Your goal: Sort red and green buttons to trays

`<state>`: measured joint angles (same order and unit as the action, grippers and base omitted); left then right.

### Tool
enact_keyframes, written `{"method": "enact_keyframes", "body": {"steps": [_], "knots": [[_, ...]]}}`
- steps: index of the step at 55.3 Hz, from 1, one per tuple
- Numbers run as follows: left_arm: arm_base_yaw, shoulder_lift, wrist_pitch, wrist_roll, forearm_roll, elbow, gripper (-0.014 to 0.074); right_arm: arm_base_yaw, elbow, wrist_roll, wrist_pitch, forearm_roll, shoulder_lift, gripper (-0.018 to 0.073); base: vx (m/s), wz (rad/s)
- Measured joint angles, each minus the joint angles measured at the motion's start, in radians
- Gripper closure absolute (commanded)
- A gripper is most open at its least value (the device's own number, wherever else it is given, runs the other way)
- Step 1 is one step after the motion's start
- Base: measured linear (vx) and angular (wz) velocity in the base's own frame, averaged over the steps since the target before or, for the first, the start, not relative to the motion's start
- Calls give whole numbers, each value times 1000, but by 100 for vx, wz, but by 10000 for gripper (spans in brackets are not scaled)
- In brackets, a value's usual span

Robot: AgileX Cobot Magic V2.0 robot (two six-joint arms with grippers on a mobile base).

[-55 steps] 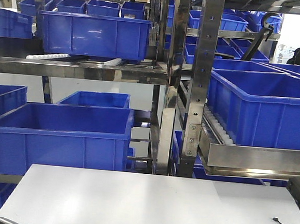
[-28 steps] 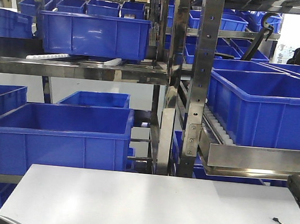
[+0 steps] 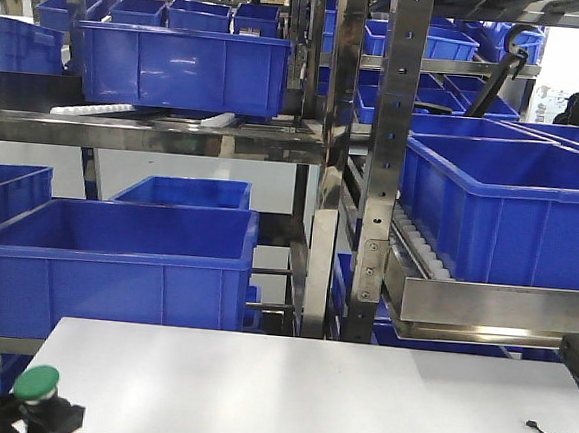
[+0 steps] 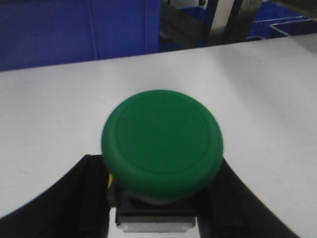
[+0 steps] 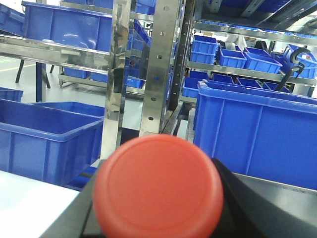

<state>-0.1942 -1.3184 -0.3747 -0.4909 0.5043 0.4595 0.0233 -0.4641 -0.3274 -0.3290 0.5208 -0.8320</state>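
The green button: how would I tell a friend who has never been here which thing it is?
Find the white table before the shelves of blue crates and look at its near left corner. There the left end effector grips the green button by its dark base. Its round green cap sets it apart from the red-capped button in the right wrist view.

Blue crates [image 3: 115,263] on steel racks [image 3: 382,184] behind white table [image 3: 305,398]
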Motion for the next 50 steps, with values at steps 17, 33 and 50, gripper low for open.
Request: {"method": "enact_keyframes", "body": {"steps": [17, 33, 50], "knots": [[0, 407, 243, -332, 323, -10, 596, 0, 0, 0, 137, -1, 3, 568, 0, 0], [0, 621, 481, -371, 340, -10, 596, 0, 0, 0, 255, -4, 58, 568, 0, 0], [0, 705, 542, -371, 337, -10, 594, 0, 0, 0, 276, -5, 79, 568, 0, 0]]}}
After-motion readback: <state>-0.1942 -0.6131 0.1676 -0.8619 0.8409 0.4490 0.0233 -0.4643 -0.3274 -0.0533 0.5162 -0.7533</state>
